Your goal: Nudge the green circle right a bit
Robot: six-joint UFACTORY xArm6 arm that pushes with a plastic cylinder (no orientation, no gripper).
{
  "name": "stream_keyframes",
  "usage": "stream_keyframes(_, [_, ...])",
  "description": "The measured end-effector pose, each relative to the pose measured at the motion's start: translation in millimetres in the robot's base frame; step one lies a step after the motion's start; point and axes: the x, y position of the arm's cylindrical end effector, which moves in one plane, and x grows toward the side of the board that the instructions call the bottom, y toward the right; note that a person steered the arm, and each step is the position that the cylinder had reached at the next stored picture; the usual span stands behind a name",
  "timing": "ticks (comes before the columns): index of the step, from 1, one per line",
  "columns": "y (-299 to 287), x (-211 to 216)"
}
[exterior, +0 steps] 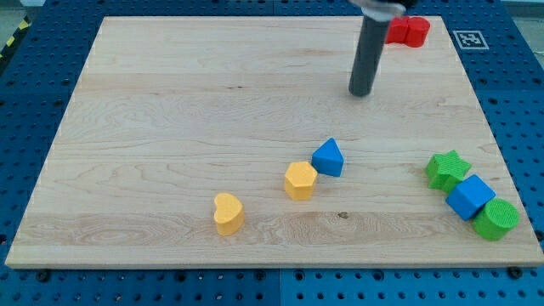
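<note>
Board [170, 102]: pale wood, on a blue pegged bench; a printed marker tag [468, 39] off its 1 o'clock corner.

Rod: dark, upright, entering from the view's top; my tip [361, 93] rests on bare wood at about 1 o'clock from board centre, touching no block; no gripper is fitted, so nothing to open or close.

Green circle [496, 219]: at about 4 o'clock, near the board's lower right corner, well apart from my tip; touching, or nearly touching, the blue cube [470, 196] at its 10 o'clock.

Green star [447, 168]: just beyond the cube, at its 10 o'clock.

Blue triangle [328, 157] and yellow hexagon [300, 179]: close together near centre, hexagon at the triangle's 8 o'clock.

Yellow heart [228, 212]: at 7 o'clock, alone.

Red blocks [409, 31]: top edge, partly hidden behind the rod; shapes unclear, perhaps two pieces.
</note>
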Motion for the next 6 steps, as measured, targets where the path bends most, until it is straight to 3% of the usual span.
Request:
stream_keyframes(2, [0.2,122.4])
stream_keyframes(4, [43.4,221.2])
stream_keyframes(6, [121.0,221.6])
